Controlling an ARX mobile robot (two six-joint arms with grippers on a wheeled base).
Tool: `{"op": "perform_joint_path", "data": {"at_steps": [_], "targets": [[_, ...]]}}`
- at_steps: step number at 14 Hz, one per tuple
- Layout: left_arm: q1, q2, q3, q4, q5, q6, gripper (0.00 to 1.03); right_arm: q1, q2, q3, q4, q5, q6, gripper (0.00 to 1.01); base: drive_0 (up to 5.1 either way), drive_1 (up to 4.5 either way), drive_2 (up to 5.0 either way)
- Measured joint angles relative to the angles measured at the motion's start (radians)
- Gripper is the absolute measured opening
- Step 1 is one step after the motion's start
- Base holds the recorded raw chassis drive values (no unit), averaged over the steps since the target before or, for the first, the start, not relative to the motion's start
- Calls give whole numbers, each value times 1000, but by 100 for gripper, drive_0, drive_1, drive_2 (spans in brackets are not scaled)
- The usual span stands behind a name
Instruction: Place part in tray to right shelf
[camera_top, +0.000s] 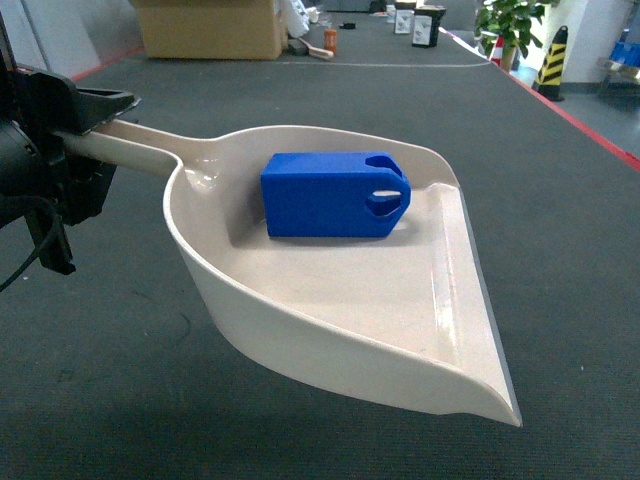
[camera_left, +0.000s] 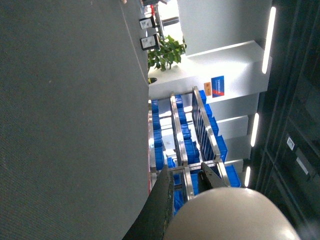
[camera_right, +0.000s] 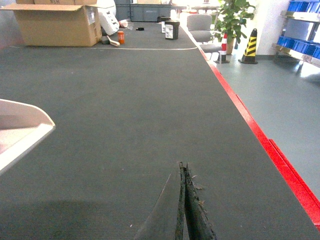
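The cream tray (camera_top: 330, 320) hangs tilted above the dark grey table, its handle running to the left. My left gripper (camera_top: 85, 125) is shut on that handle; in the left wrist view its fingers (camera_left: 165, 200) flank the cream handle (camera_left: 230, 215). The blue part (camera_top: 330, 195) lies on its side inside the tray, near the back wall. My right gripper (camera_right: 182, 167) is shut on nothing, well above the table, to the right of the tray's lip (camera_right: 25, 125). It is out of the head view. The right shelf (camera_right: 300, 47), steel with blue crates, stands beyond the table's right edge.
A cardboard box (camera_top: 210, 25) and small black items (camera_right: 171, 29) sit at the table's far end. The red table edge (camera_right: 260, 140) runs along the right. A potted plant (camera_right: 232, 17) and a yellow-black cone (camera_right: 248, 45) stand on the floor beyond it.
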Motion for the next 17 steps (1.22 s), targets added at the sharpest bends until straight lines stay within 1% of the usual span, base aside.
{"op": "perform_joint_path", "data": {"at_steps": [1, 2, 5, 6, 7, 14, 15, 17], "targets": [[0, 0, 0, 0, -2, 0, 12, -4, -36, -16, -20, -6, 0, 2, 0, 0, 0], [0, 0, 0, 0, 0, 0, 12, 2, -67, -27, -40, -11, 0, 2, 0, 0, 0], [0, 0, 0, 0, 0, 0, 12, 2, -166, -53, -109, -11, 0, 2, 0, 0, 0], [0, 0, 0, 0, -1, 0, 12, 2, -186, -72, -92, -11, 0, 2, 0, 0, 0], [0, 0, 0, 0, 0, 0, 12, 2, -203, -84, -113, -11, 0, 2, 0, 0, 0], [0, 0, 0, 0, 0, 0, 12, 2, -390, -84, -284, -11, 0, 2, 0, 0, 0], [0, 0, 0, 0, -1, 0, 12, 2, -405, -84, -299, -11, 0, 5, 0, 0, 0], [0, 0, 0, 0, 0, 0, 12, 2, -405, -84, -297, -11, 0, 32, 0, 0, 0]]}}
